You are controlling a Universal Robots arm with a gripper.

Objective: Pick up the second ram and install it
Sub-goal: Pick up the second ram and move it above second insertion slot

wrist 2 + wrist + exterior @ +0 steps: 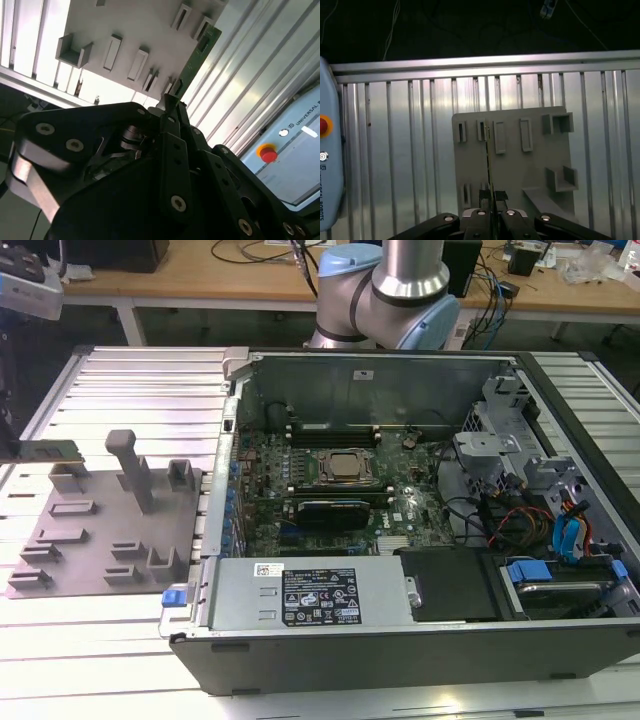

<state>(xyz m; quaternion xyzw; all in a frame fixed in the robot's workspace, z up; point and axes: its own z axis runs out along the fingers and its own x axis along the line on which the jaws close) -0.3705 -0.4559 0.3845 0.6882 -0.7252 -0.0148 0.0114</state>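
One stick under handling: the second ram (pixel 48 450), dark green and narrow, at the far left of the exterior view. Pinched by one end between the pressed-together fingers of the pincer (pixel 172 104), as seen in both wrist views; edge-on in the first wrist view, slanting away over the grey holder tray (pixel 100 540) in the second. Apparently clear of the tray and level above the slatted tabletop (pixel 130 380); contact with the tray's nearest pocket not ruled out. Well apart from the open computer case (pixel 400 660) in the middle and right of the exterior view. Inside the case, motherboard (pixel 410 510) exposed, square silver processor (pixel 345 468) near centre, memory slots (pixel 340 430) just beside it toward the upper part of the frame. Step in hand, as judged: pick-up done or all but done, carriage to the case not yet made, installation outstanding. Judged requirements for the move ahead: firm grip, stick square to a slot, straight descent, even pressure at both ends. Free slot not identifiable from here; notch orientation likewise unconfirmed.
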